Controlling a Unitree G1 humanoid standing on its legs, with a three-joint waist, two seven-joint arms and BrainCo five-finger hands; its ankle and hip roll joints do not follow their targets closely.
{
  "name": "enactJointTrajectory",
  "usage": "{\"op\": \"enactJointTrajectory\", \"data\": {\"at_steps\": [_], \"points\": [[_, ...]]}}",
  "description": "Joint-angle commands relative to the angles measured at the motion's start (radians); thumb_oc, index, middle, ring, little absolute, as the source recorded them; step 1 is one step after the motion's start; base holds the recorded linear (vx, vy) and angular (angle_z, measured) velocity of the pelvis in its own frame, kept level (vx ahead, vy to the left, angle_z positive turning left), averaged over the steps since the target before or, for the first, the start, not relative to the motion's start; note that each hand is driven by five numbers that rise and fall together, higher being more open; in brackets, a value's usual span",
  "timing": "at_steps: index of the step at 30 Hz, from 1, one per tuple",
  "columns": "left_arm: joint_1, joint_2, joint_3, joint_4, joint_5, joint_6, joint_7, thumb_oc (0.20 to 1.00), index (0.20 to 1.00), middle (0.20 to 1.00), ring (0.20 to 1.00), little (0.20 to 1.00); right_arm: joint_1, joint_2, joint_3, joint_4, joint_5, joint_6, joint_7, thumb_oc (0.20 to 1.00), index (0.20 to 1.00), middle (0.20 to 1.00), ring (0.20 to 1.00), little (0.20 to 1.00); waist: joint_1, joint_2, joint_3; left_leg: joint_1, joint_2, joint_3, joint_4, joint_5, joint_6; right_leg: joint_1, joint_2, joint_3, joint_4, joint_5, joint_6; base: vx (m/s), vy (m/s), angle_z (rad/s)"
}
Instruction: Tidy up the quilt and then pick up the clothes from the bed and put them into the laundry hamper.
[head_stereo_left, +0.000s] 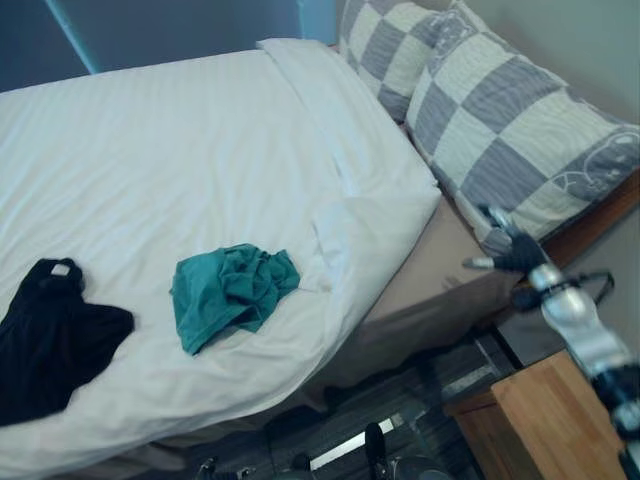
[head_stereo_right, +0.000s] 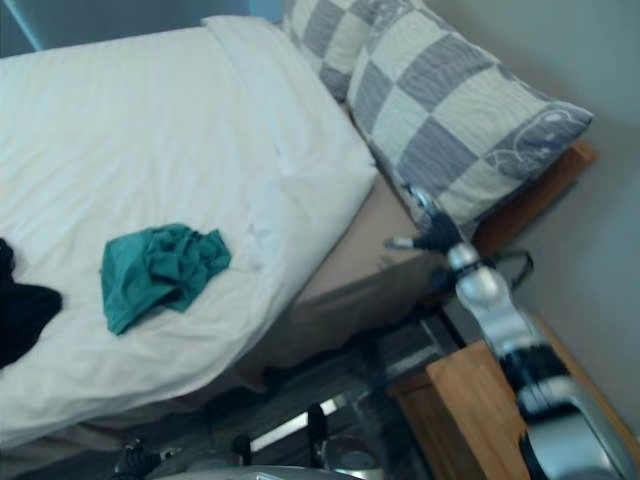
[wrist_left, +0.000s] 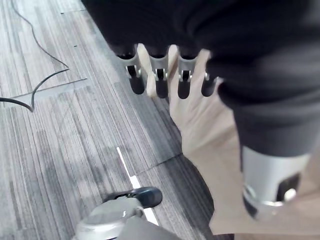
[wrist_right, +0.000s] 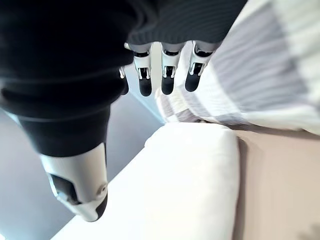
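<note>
- I see my right robot hand (head_stereo_right: 432, 232) raised over the bare strip of the bed (head_stereo_left: 420, 270) near the checked pillows (head_stereo_left: 510, 110), with its fingers straight and relaxed and nothing in them.
- The quilt (head_stereo_left: 180, 150) lies to the left of this hand; its nearest part is the folded-back corner (head_stereo_left: 345, 225), just beside the bare strip.
- In the right wrist view the same rounded corner of the quilt sits just past the fingers (wrist_right: 167, 82), so I judge the hand is pointed toward it but not touching.
- The long axis of the quilt runs from the pillow end toward the foot of the bed, and the turned-over edge runs across the bed, parallel to the row of pillows.
- I judge the right arm is clearly the nearer one for pulling this corner flat; the reach is toward the left and a little down.
- My left robot hand (wrist_left: 160, 75) hangs over the striped floor (wrist_left: 75, 130) beside the bed skirt, fingers relaxed and holding nothing, well apart from the quilt.
- The clothes wait farther left on the quilt: the green garment (head_stereo_left: 230, 290) is near the middle, and the black garment (head_stereo_left: 50, 330) is at the left edge.
- For those, I think the left arm is the closer side.
- I cannot see a laundry hamper; a wooden nightstand (head_stereo_left: 545, 420) stands under the right arm.
</note>
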Motion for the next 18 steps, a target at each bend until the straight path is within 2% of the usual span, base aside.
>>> {"op": "enactJointTrajectory", "data": {"at_steps": [1, 4, 7, 10, 11, 13, 16, 17, 18], "points": [[-0.028, 0.052, -0.040, 0.008, 0.100, -0.064, -0.015, 1.000, 1.000, 1.000, 1.000, 1.000, -0.102, -0.038, 0.024, 0.066, -0.100, 0.089, -0.063, 1.000, 1.000, 1.000, 1.000, 1.000, 0.036, -0.041, -0.016, -0.018, 0.009, 0.165, 0.031, -0.101, 0.009, 0.029, -0.095, -0.063, -0.005, -0.119, 0.118, -0.09, -0.087, 1.49], [-0.067, 0.056, -0.072, -0.008, 0.090, -0.069, -0.025, 1.000, 1.000, 1.000, 1.000, 1.000, -0.184, -0.059, 0.072, 0.155, -0.160, 0.079, -0.112, 1.000, 1.000, 1.000, 1.000, 1.000, 0.046, -0.033, 0.015, -0.091, -0.013, 0.215, 0.119, -0.132, 0.019, -0.001, -0.107, -0.112, -0.002, -0.116, 0.111, -0.15, -0.068, 1.22], [-0.115, 0.064, -0.111, -0.023, 0.087, -0.062, -0.032, 1.000, 1.000, 1.000, 1.000, 1.000, -0.314, -0.070, 0.140, 0.280, -0.160, 0.087, -0.174, 1.000, 1.000, 1.000, 1.000, 1.000, 0.057, -0.008, 0.069, -0.119, 0.007, 0.249, 0.075, -0.108, 0.018, -0.060, -0.108, -0.165, 0.027, -0.121, 0.111, -0.16, -0.017, 0.71], [-0.193, 0.080, -0.165, -0.044, 0.034, -0.075, -0.034, 1.000, 1.000, 1.000, 1.000, 1.000, -0.481, -0.079, 0.220, 0.394, -0.173, 0.155, -0.211, 1.000, 1.000, 1.000, 1.000, 1.000, 0.069, 0.031, 0.133, -0.138, 0.015, 0.238, 0.016, -0.079, 0.011, -0.168, -0.111, -0.198, 0.078, -0.130, 0.116, -0.25, 0.020, 0.22], [-0.238, 0.083, -0.187, -0.060, -0.002, -0.082, -0.033, 1.000, 1.000, 1.000, 1.000, 1.000, -0.564, -0.084, 0.279, 0.447, -0.195, 0.201, -0.230, 1.000, 1.000, 1.000, 1.000, 1.000, 0.071, 0.051, 0.165, -0.164, 0.015, 0.235, -0.001, -0.068, 0.007, -0.222, -0.114, -0.214, 0.104, -0.134, 0.116, -0.24, 0.030, 0.16], [-0.256, 0.083, -0.197, -0.071, -0.015, -0.086, -0.029, 1.000, 1.000, 1.000, 1.000, 1.000, -0.602, -0.092, 0.310, 0.475, -0.187, 0.217, -0.236, 1.000, 1.000, 1.000, 1.000, 1.000, 0.074, 0.061, 0.184, -0.176, 0.012, 0.234, -0.007, -0.064, 0.006, -0.245, -0.114, -0.219, 0.117, -0.139, 0.116, -0.17, 0.014, 0.17], [-0.299, 0.092, -0.228, -0.129, -0.055, -0.074, -0.019, 1.000, 1.000, 1.000, 1.000, 1.000, -0.721, -0.106, 0.386, 0.549, -0.182, 0.283, -0.182, 1.000, 1.000, 1.000, 1.000, 1.000, 0.083, 0.083, 0.238, -0.250, 0.000, 0.225, -0.001, -0.046, -0.004, -0.328, -0.092, -0.253, 0.178, -0.164, 0.100, -0.15, 0.002, 0.10], [-0.303, 0.096, -0.235, -0.151, -0.062, -0.058, -0.014, 1.000, 1.000, 1.000, 1.000, 1.000, -0.730, -0.111, 0.399, 0.556, -0.171, 0.297, -0.157, 0.576, 0.576, 0.576, 0.576, 0.576, 0.086, 0.090, 0.251, -0.274, -0.002, 0.224, 0.006, -0.036, -0.009, -0.356, -0.091, -0.262, 0.197, -0.165, 0.097, -0.10, 0.005, 0.07], [-0.304, 0.099, -0.239, -0.161, -0.062, -0.052, -0.012, 1.000, 1.000, 1.000, 1.000, 1.000, -0.738, -0.107, 0.408, 0.562, -0.169, 0.315, -0.142, 0.329, 0.329, 0.329, 0.329, 0.329, 0.088, 0.093, 0.256, -0.284, 0.000, 0.224, 0.008, -0.032, -0.013, -0.364, -0.090, -0.265, 0.204, -0.169, 0.094, -0.08, -0.010, 0.08]]}}
